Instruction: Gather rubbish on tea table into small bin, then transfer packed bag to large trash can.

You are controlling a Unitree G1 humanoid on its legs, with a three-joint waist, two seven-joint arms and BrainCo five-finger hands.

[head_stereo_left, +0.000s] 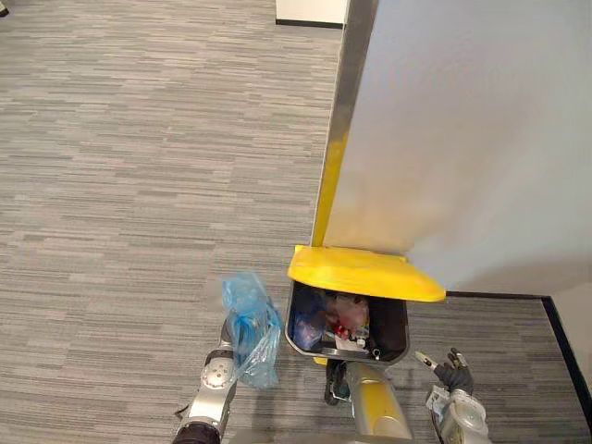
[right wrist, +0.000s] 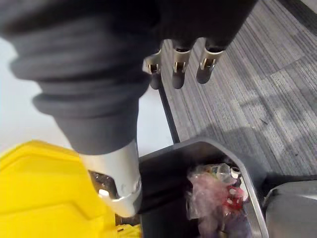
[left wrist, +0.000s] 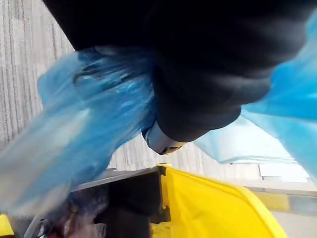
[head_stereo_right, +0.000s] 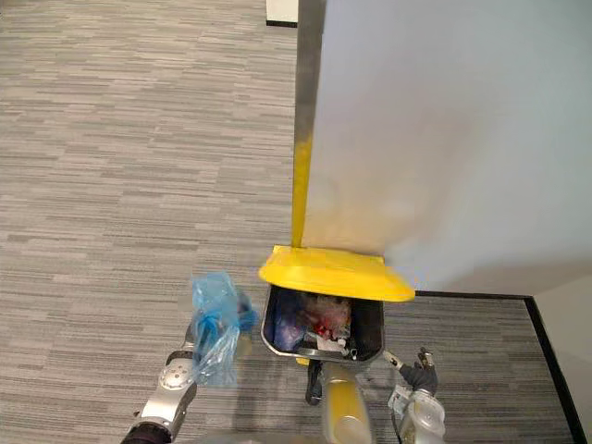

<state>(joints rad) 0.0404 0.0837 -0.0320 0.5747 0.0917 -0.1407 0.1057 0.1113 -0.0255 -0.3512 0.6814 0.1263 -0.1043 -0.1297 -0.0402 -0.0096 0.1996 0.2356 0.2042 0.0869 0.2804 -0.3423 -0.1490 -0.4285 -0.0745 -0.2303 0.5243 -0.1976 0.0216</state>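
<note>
- Grey carpet [head_stereo_left: 120, 166] with fine stripes covers the whole floor, running up to a pale wall [head_stereo_left: 472, 139] on the robot's right.
- A metal strip [head_stereo_left: 347, 83] runs up that wall's near corner, its lower part tinted yellow, and a black skirting board [head_stereo_left: 499, 296] lines the wall's foot.
- The large trash can [head_stereo_left: 396, 326], dark grey, stands against the wall's corner, directly in front of the robot.
- Its yellow lid [head_stereo_left: 361, 273] is tipped up and back, leaving the mouth open.
- Rubbish [head_stereo_left: 347, 319] already lies inside the can: clear and pinkish plastic, something red, and a blue bag at the left side.
- Any print on those wrappers is too small to read.
- The blue bag [head_stereo_left: 250, 328], the packed one, hangs in the air just left of the can's rim, outside it and off the carpet.
- The left hand [left wrist: 198, 74] is raised beside the can and clenched on the blue bag's gathered plastic, which bunches against the dark cover; the thumb sticks out below it.
- The right hand [head_stereo_left: 453, 375] is low at the can's right side, released and holding nothing.
- Its fingers [right wrist: 181, 67] hang relaxed above the carpet, the thumb over the can's edge.
</note>
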